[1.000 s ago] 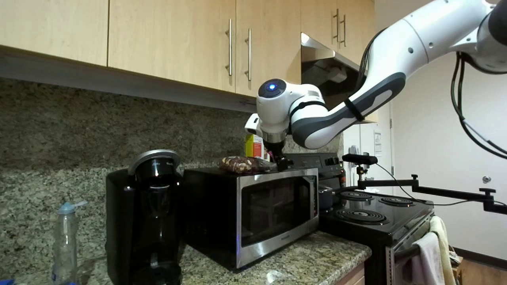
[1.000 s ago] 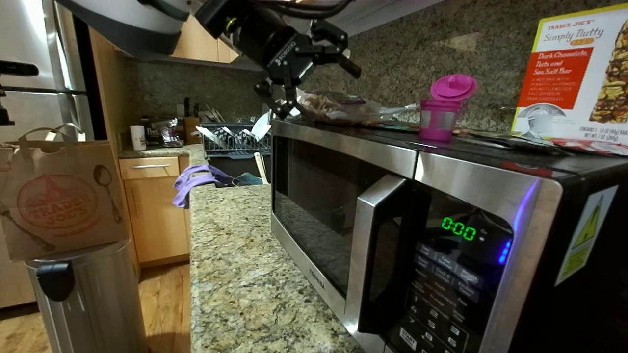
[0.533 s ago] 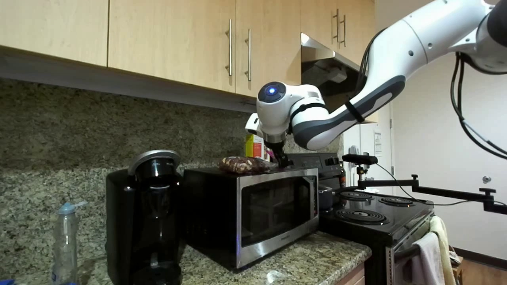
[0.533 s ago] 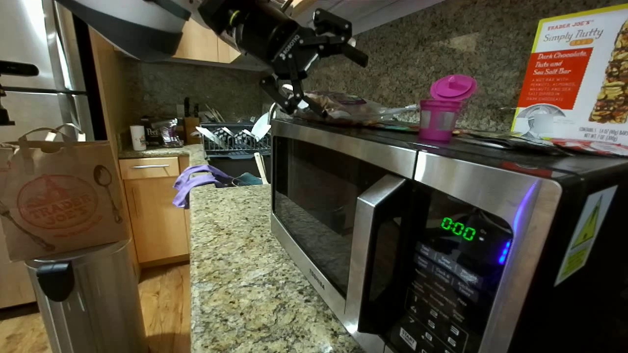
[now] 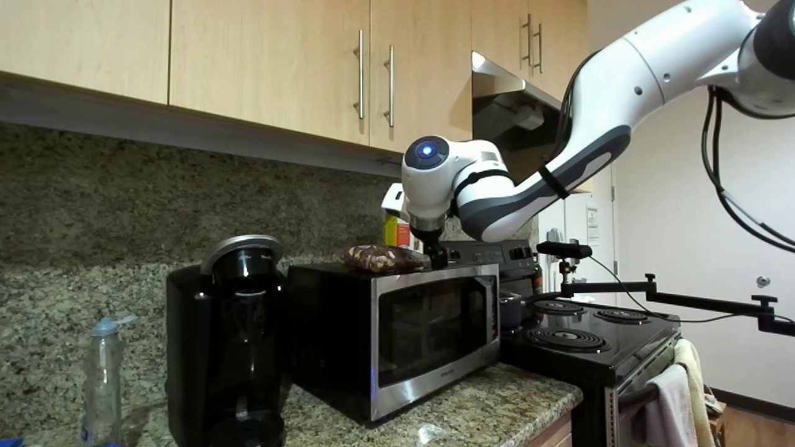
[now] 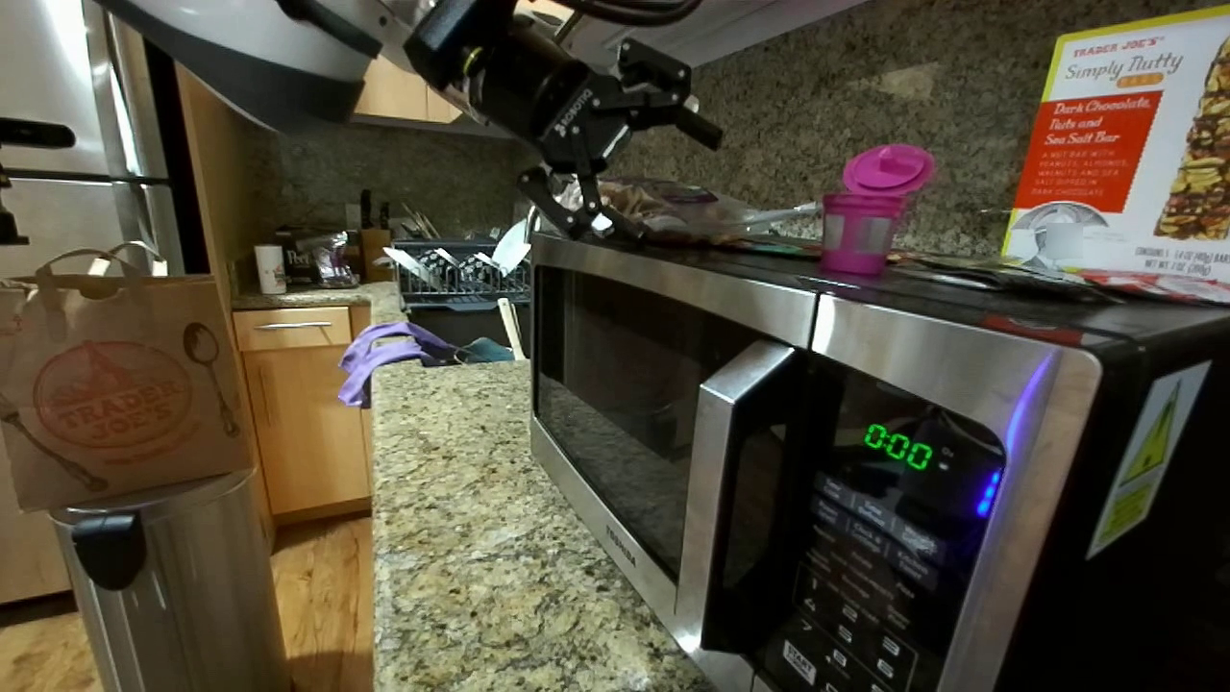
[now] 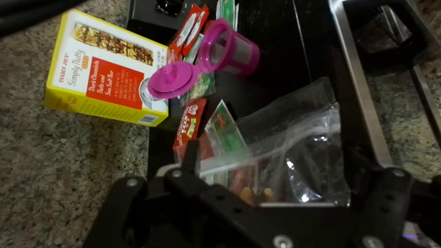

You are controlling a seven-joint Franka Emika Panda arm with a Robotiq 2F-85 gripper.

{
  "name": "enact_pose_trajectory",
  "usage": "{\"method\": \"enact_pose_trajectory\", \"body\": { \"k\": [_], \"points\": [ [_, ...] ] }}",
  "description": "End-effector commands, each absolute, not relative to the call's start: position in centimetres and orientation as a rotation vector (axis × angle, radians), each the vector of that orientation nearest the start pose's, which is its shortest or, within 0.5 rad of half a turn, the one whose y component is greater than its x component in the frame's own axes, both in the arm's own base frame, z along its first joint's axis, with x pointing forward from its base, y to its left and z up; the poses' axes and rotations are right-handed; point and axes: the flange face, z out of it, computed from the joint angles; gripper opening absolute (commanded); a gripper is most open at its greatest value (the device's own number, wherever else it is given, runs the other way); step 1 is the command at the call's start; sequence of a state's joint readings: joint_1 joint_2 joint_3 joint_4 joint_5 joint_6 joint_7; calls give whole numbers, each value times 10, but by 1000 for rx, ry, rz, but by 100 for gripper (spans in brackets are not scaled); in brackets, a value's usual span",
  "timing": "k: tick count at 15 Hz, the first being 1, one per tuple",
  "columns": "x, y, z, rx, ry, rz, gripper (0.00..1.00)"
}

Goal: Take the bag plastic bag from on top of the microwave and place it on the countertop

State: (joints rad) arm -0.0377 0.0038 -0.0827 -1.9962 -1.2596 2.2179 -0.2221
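Note:
The plastic bag lies flat on top of the microwave, with brownish contents at one end and a clear, flat zip end. It also shows in an exterior view, partly behind the gripper. In the wrist view its clear zip end spreads between the fingers, and most of its contents are hidden by the gripper. My gripper is open, its fingers spread apart over the front of the microwave top at the bag's zip end. I cannot tell whether a finger touches the bag. The granite countertop runs in front of the microwave.
A pink coffee filter cup, flat packets and a yellow-edged bar box stand or lie near the bag. A black coffee maker and a clear bottle are beside the microwave. Cabinets hang above.
My gripper has turned a little and shifted along the microwave top toward the pink cup's side. The bag has not visibly moved.

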Motion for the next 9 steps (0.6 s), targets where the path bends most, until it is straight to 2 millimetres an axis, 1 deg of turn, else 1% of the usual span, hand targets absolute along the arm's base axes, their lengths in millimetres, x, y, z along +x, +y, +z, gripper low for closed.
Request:
{"method": "enact_pose_trajectory", "body": {
  "k": [1,2,3,5,6,9],
  "points": [
    [578,-105,494,1814,846,77,100],
    [578,-106,494,1795,862,95,85],
    [578,-107,492,1793,864,118,74],
    [577,-110,489,1782,906,155,60],
    [576,-112,486,1790,919,174,53],
    [572,-120,480,1829,959,232,34]
  ]
}}
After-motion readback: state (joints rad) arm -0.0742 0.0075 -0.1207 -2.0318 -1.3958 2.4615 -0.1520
